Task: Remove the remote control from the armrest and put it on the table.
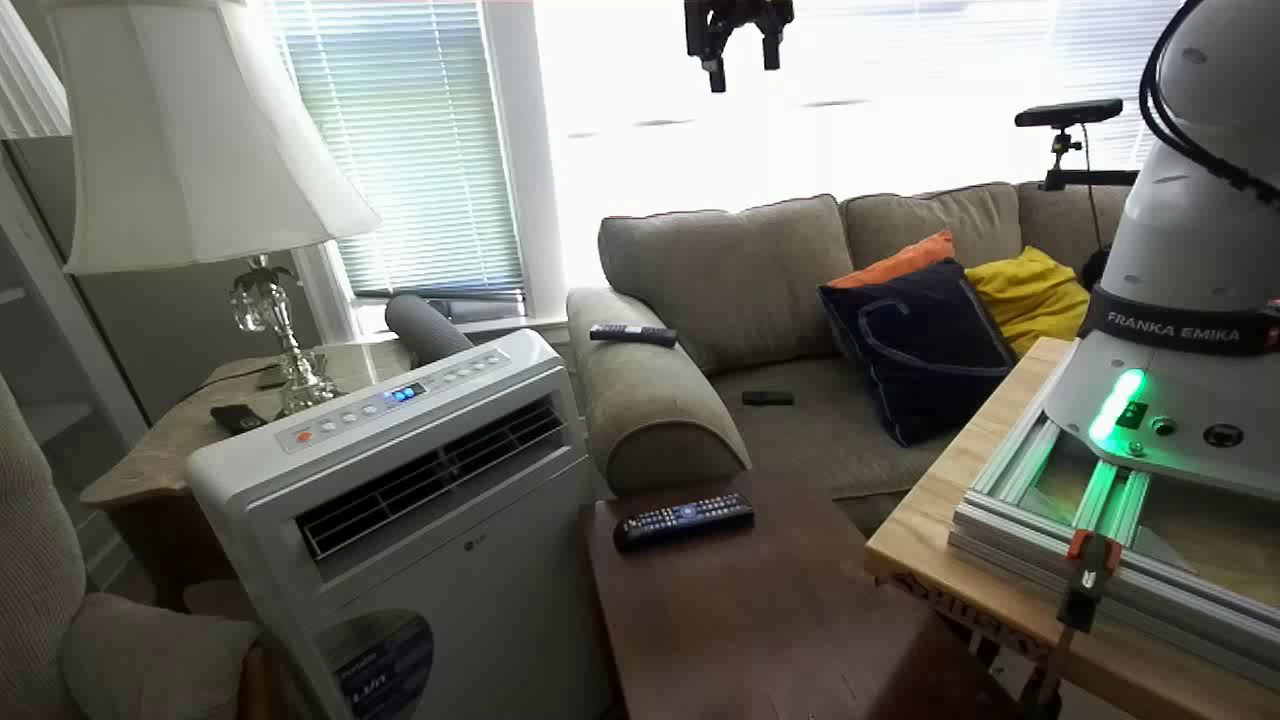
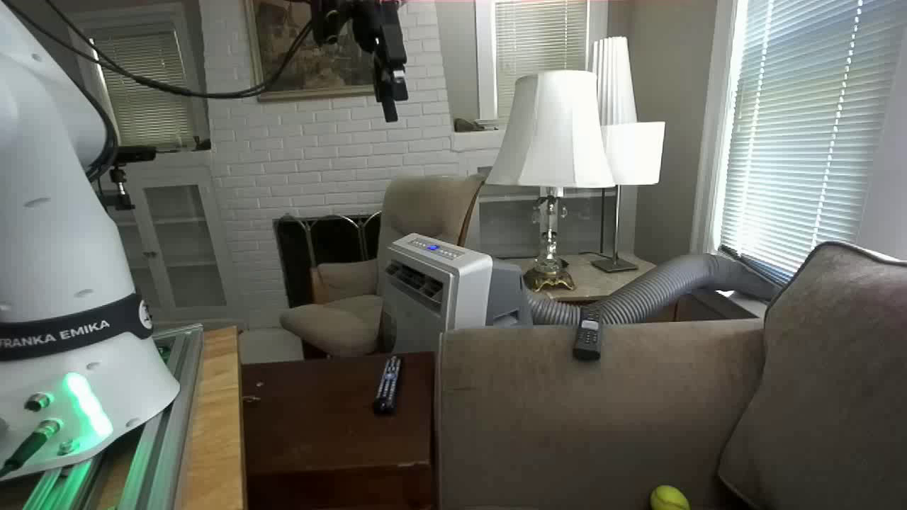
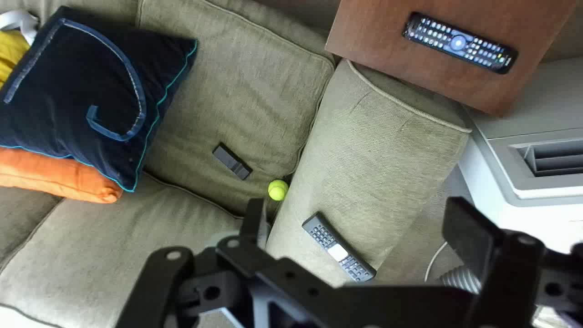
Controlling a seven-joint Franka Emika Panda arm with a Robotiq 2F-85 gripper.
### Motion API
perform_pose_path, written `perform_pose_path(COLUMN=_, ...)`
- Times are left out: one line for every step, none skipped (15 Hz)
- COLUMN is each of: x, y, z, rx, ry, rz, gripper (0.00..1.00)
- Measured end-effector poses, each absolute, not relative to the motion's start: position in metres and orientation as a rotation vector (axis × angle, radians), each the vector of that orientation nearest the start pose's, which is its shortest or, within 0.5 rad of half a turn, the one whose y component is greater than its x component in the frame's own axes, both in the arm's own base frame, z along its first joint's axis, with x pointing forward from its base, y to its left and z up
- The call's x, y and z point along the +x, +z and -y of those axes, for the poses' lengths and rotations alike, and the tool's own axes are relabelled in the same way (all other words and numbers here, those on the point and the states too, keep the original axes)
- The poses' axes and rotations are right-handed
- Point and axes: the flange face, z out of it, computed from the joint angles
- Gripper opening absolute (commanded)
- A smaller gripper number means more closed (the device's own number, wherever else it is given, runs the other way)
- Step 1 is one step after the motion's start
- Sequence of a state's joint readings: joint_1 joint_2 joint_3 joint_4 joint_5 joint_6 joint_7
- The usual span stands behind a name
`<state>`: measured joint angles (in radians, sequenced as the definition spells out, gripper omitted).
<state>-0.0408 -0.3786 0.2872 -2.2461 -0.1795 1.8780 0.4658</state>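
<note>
- Nearest, in the wrist view: gripper (image 3: 356, 221), its jaws wide apart, clamped on nothing.
- Near, in an exterior view: table (image 1: 720, 620), bearing another, bluish-faced remote (image 1: 685, 520); no placing done.
- Farther: remote control (image 1: 633, 336) on the armrest (image 1: 640, 388), so, I judge, lifting, carrying and setting down all remain.
- Its long axis runs left to right, somewhat askew across the armrest, right end toward the sofa seat (image 1: 800, 440); which end is its front I cannot tell.
</note>
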Motion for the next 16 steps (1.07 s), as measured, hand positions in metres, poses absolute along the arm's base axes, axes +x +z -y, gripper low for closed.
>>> perform_pose_path(x=0.4306, y=0.513, z=-0.1051, rx=-3.386, ry=-0.15, rz=-0.312, gripper=1.0)
perform_pose_path(x=0.4306, y=0.513, z=-0.1051, rx=-3.386, ry=-0.15, rz=-0.312, gripper=1.0)
perform_pose_path(x=0.4306, y=0.513, z=-0.1051, rx=-3.386, ry=-0.15, rz=-0.312, gripper=1.0)
perform_pose_path(x=0.4306, y=0.513, z=-0.1051, rx=-3.386, ry=-0.15, rz=-0.312, gripper=1.0)
perform_pose_path(x=0.4306, y=0.513, z=-0.1051, rx=-3.386, ry=-0.15, rz=-0.312, gripper=1.0)
perform_pose_path(x=0.4306, y=0.513, z=-0.1051, rx=-3.386, ry=-0.15, rz=-0.312, gripper=1.0)
perform_pose_path(x=0.4306, y=0.513, z=-0.1051, rx=-3.386, ry=-0.15, rz=-0.312, gripper=1.0)
perform_pose_path(x=0.4306, y=0.513, z=-0.1051, rx=-3.386, ry=-0.15, rz=-0.312, gripper=1.0)
perform_pose_path(x=0.4306, y=0.513, z=-0.1051, rx=-3.386, ry=-0.15, rz=-0.312, gripper=1.0)
perform_pose_path(x=0.4306, y=0.513, z=-0.1051, rx=-3.386, ry=-0.15, rz=-0.312, gripper=1.0)
perform_pose_path(x=0.4306, y=0.513, z=-0.1051, rx=-3.386, ry=-0.15, rz=-0.312, gripper=1.0)
perform_pose_path(x=0.4305, y=0.5131, z=-0.1052, rx=-3.384, ry=-0.15, rz=-0.311, gripper=1.0)
perform_pose_path(x=0.4303, y=0.5133, z=-0.1057, rx=-3.383, ry=-0.15, rz=-0.307, gripper=1.0)
perform_pose_path(x=0.4305, y=0.513, z=-0.1063, rx=-3.381, ry=-0.15, rz=-0.304, gripper=1.0)
perform_pose_path(x=0.4319, y=0.5118, z=-0.1068, rx=-3.378, ry=-0.153, rz=-0.299, gripper=1.0)
perform_pose_path(x=0.4359, y=0.5095, z=-0.1072, rx=-3.368, ry=-0.165, rz=-0.287, gripper=1.0)
